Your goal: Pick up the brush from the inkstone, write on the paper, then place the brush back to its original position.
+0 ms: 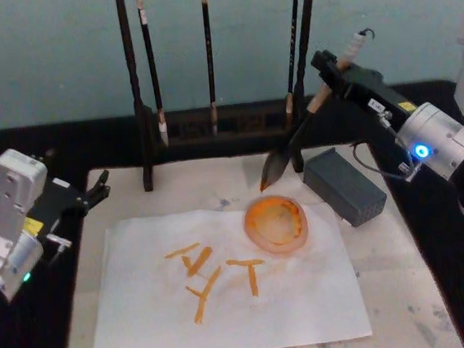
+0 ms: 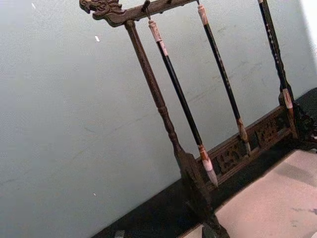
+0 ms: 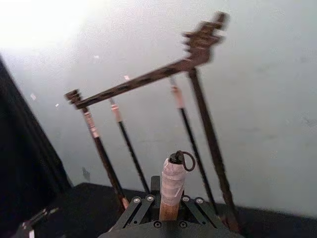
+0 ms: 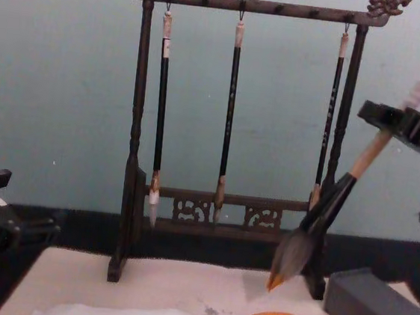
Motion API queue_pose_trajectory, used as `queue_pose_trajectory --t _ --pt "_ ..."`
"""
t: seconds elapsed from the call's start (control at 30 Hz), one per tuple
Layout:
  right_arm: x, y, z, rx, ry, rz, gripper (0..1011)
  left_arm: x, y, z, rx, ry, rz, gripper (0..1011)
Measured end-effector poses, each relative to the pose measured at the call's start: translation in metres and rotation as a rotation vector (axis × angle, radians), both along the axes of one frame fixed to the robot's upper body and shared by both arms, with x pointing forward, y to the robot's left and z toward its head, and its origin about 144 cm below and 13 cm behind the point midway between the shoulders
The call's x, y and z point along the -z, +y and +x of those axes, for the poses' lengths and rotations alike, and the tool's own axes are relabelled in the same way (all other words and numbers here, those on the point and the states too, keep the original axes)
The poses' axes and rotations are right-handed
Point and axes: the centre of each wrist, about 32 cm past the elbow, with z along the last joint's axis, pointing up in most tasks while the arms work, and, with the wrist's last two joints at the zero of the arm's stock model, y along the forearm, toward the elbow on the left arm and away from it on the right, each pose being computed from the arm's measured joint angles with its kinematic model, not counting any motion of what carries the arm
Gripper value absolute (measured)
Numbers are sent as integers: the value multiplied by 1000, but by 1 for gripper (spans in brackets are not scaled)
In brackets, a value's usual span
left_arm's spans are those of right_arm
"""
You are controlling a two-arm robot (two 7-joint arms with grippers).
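Observation:
My right gripper (image 1: 332,70) is shut on the tan handle of the brush (image 1: 304,125), close to its whitish hooked end (image 3: 173,178). The brush hangs tilted, its fat dark tuft (image 4: 293,260) tipped orange and hovering just behind the far rim of the inkstone (image 1: 277,225), a round orange dish. The white paper (image 1: 146,307) lies in front and carries several orange strokes (image 1: 211,271). From the side, the right gripper (image 4: 398,121) holds the brush high at the right. My left gripper (image 1: 97,187) rests open at the mat's left edge, away from everything.
A dark wooden rack (image 1: 212,119) with three thin black brushes (image 4: 229,114) stands behind the mat. A grey block (image 1: 344,186) sits right of the dish. The cream felt mat (image 1: 398,274) lies under the paper on a black table.

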Motion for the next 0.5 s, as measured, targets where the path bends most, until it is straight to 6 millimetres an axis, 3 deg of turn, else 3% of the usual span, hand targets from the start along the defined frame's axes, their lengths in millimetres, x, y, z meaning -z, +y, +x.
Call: queue_pose_trajectory --t 0.5 --pt "-6 8 -9 -116 -227 -207 151 0 0 0 0 0 0 1010"
